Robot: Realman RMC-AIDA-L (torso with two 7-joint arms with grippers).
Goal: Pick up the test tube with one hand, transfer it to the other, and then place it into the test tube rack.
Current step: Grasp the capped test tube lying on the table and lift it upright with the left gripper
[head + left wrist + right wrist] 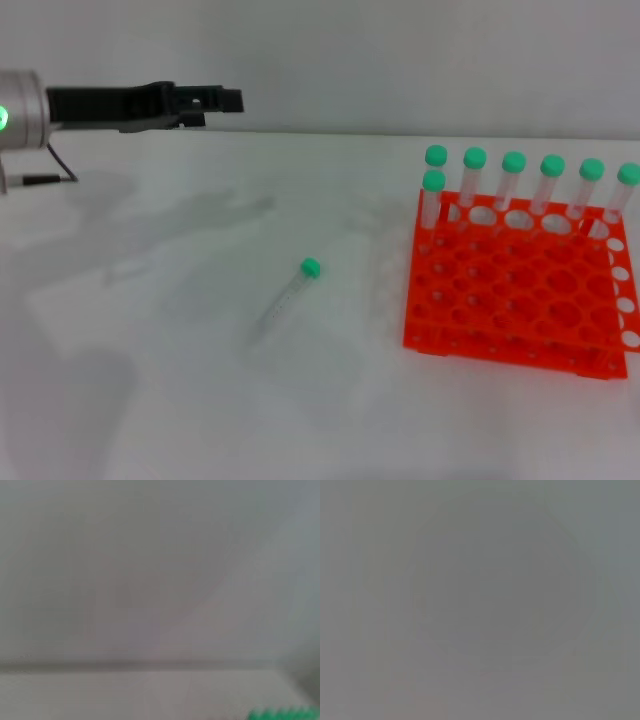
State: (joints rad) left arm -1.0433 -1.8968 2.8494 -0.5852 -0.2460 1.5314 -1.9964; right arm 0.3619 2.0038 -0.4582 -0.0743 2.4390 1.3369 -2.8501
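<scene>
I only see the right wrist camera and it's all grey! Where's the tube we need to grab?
Observer: The test tube lies on its side on the white table, left of the test tube rack.
Operator: Is a hand close to it?
Observer: No. The left hand hangs high at the far left, well away from the tube.
Operator: Is the rack empty?
Observer: No. Seven green-capped tubes stand upright along its far side.
</scene>
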